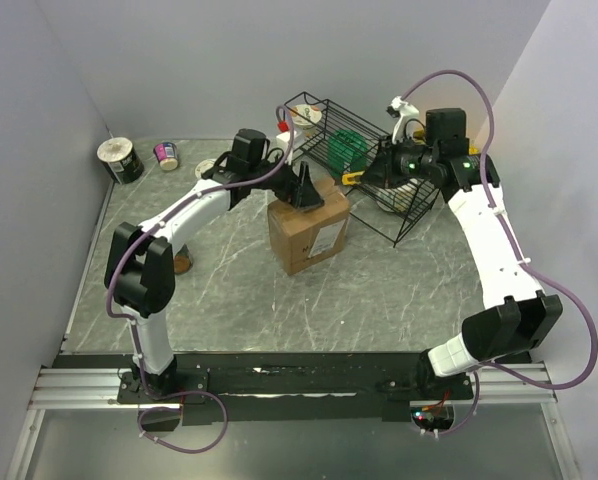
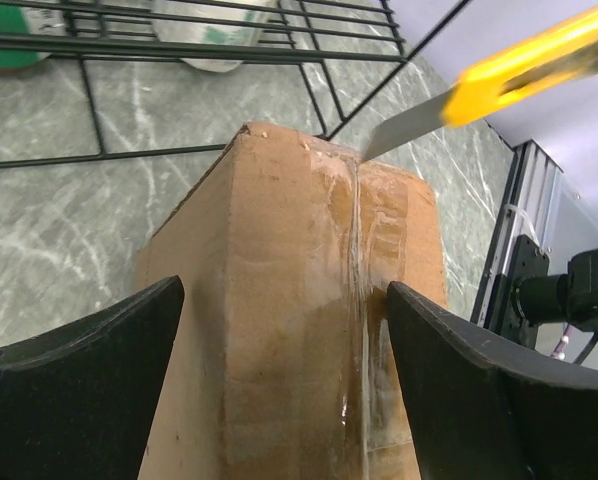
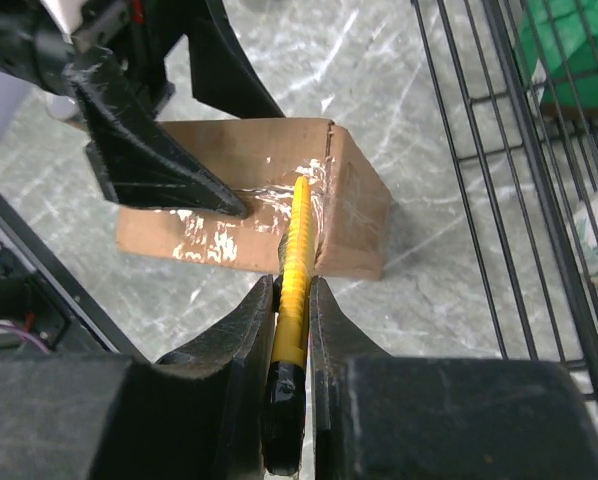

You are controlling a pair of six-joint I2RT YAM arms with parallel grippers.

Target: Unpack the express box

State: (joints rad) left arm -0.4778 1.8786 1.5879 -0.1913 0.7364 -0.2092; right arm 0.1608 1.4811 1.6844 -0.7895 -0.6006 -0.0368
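Mid-frame on the worktop (image 1: 239, 300), the express box (image 1: 307, 235) sits between our left jaws, spread, not clamping. Our right jaws pinch a yellow knife (image 3: 297, 240) at the taped seam (image 2: 357, 230); pushed, the box may slide and the blade skid.

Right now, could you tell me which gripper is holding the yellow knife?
The right gripper: it is shut on the knife, blade at the taped box; the left gripper straddles that box, open.

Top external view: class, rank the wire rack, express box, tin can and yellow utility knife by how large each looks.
Largest to smallest:
1. wire rack
2. express box
3. tin can
4. yellow utility knife, only partly visible here
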